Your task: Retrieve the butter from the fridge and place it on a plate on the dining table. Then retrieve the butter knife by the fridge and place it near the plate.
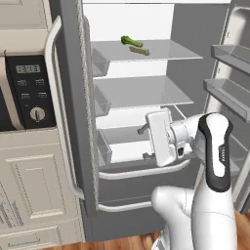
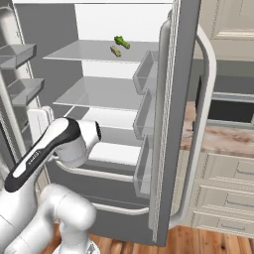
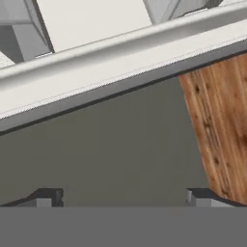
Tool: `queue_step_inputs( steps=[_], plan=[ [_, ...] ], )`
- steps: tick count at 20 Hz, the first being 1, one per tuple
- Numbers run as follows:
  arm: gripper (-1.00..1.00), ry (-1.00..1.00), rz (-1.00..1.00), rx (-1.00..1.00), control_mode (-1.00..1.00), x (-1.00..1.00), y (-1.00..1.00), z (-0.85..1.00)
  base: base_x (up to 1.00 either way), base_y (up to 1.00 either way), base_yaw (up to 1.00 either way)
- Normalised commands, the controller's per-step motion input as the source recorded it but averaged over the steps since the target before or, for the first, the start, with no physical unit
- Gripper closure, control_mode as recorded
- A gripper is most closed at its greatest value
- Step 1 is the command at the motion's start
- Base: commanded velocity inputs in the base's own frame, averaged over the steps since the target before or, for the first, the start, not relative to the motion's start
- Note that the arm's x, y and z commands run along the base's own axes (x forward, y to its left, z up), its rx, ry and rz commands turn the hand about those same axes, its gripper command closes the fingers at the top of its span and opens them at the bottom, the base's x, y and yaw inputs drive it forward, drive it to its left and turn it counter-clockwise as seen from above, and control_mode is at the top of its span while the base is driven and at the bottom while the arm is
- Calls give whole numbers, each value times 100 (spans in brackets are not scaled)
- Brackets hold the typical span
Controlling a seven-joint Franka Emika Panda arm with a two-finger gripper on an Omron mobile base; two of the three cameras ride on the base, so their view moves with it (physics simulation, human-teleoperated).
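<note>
Fridge (image 1: 78, 97) doors are swung open, butter (image 1: 140, 50) on the top shelf (image 1: 161, 51) near its middle beside some greens (image 1: 131, 41); end effector (image 1: 145, 142) spread wide, empty, parked low so it needs lifting.

On the fridge (image 1: 78, 122) top shelf I can make out the butter (image 1: 140, 50) beside the green vegetable (image 1: 131, 41); both are tiny. The fridge's top is cropped, and my arm hides part of its lower shelf.

Green leafy vegetable (image 1: 131, 41) on a high shelf, black wall oven (image 1: 27, 90), cream cabinets (image 1: 36, 185), wooden floor (image 3: 217, 125)
</note>
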Motion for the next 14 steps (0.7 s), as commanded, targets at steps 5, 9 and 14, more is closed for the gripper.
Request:
queue_step_inputs(
  steps=[5, 9, 14],
  plan=[
    [-100, -7, 0, 12, -100, 67, 36, -4, 0, 0, 0],
    [-100, 1, 0, 0, -100, 71, 41, 0, 0, 0, 0],
    [-100, 0, -2, 0, -100, 68, 59, 0, 0, 0, 0]
  ],
)
